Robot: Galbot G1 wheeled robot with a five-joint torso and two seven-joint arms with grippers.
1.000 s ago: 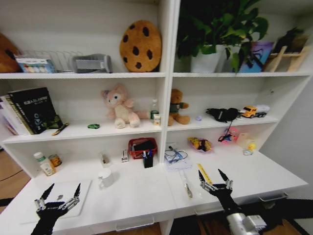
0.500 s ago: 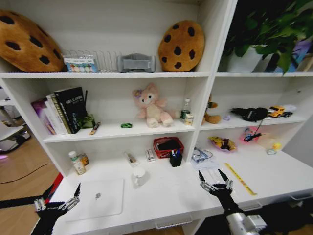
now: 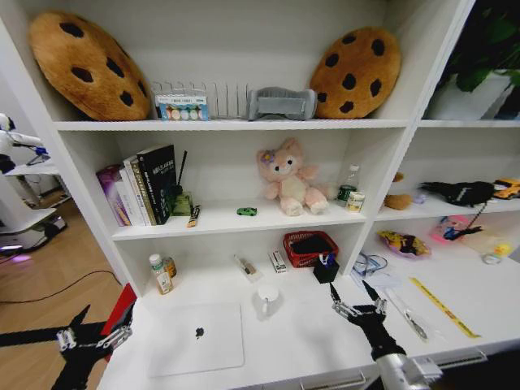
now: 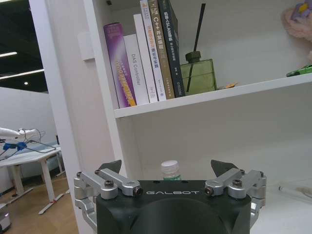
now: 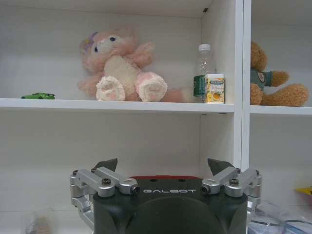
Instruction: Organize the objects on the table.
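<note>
— While both arms wait, left gripper [image 3: 95,338] and right gripper [image 3: 358,306] spread wide, empty, the laptop [image 3: 197,338] lies flat, near-left on the table [image 3: 313,345].

— Stiff, slick, weighty I'd guess (take an edge).

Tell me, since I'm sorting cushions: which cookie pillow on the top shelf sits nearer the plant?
The right cookie pillow, leaning at the bay's right end beside the plant; the other leans far left.
</note>
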